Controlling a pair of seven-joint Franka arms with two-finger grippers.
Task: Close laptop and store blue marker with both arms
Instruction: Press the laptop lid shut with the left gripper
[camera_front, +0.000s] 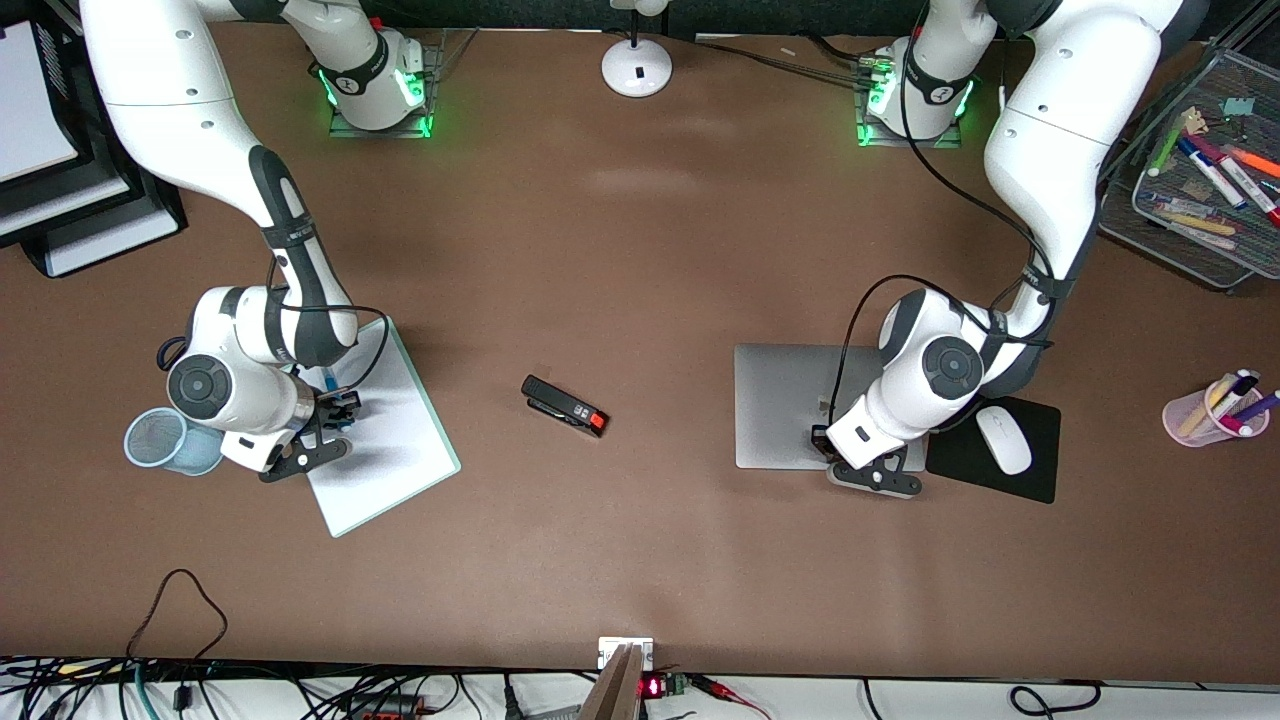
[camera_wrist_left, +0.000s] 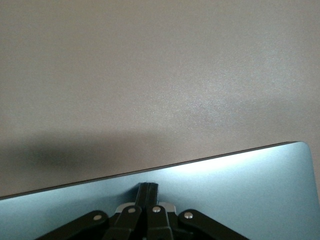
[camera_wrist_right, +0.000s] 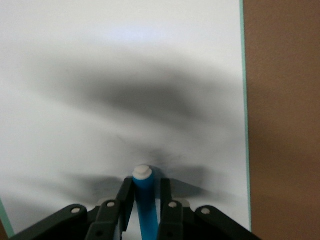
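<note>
The laptop (camera_front: 785, 400) lies closed on the table toward the left arm's end, silver lid up. My left gripper (camera_front: 822, 440) is shut and empty, its fingertips resting on the lid near the edge nearest the front camera. The left wrist view shows the joined fingers (camera_wrist_left: 150, 192) on the lid (camera_wrist_left: 250, 185). My right gripper (camera_front: 335, 405) is low over the white clipboard (camera_front: 400, 440). It is closing on the blue marker (camera_wrist_right: 145, 200), whose whitish end pokes out past the fingertips (camera_wrist_right: 126, 192). A bit of the marker (camera_front: 329, 379) shows in the front view.
A black stapler (camera_front: 565, 407) lies mid-table. A blue mesh cup (camera_front: 160, 440) stands beside the clipboard. A white mouse (camera_front: 1003, 440) sits on a black pad (camera_front: 1035, 475) beside the laptop. A pink cup of markers (camera_front: 1215, 410) and a mesh tray (camera_front: 1150, 215) stand at the left arm's end.
</note>
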